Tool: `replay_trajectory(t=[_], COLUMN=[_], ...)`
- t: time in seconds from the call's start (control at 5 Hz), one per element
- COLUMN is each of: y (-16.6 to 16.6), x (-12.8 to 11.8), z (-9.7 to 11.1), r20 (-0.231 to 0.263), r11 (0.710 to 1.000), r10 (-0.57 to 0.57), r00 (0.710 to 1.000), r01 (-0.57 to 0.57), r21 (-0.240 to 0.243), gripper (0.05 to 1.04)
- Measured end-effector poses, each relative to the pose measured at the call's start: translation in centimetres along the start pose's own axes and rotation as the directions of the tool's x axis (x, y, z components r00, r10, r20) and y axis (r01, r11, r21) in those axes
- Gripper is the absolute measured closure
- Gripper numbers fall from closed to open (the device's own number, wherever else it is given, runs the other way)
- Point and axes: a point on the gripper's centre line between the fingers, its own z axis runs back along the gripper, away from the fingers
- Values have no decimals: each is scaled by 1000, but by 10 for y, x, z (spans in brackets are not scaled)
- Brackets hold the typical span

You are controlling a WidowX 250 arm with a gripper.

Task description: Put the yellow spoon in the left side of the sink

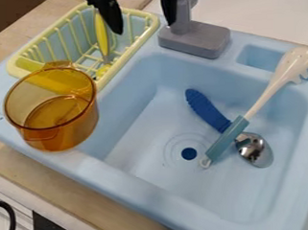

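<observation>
Here, an amber transparent pot [58, 135] sits at the left of the frame, on the corner of a light-blue toy sink [147, 194]. Behind it, at upper left, is a pale-yellow dish rack [130, 54], where the yellow spoon [102, 36] leans nearly upright, handle up. Just right of the handle's top, the black gripper [145, 28] hangs at the top of the frame, fingers spread wide with nothing between their tips. A gray faucet [198, 38] stands at upper center, above the basin and its dark-blue drain [189, 153]. Right of the drain, a blue-handled metal spoon [209, 109] lies in the basin, crossed by a teal-handled pasta server [265, 93] whose cream head reaches the rim at upper right.
</observation>
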Motion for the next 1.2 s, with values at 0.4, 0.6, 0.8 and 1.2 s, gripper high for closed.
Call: replay_trajectory(t=[0.4,0.6,0.8,1.2], y=[29,43,52,59], x=[21,33,41,56], z=[-10,-14,-19,-33], r20=[56,96,126,168], r11=[995,991,986,985], r10=[26,55,79,54], r00=[998,994,989,984], r01=[-31,-66,-96,-80], r21=[92,120,136,155], gripper=[83,83,83,83])
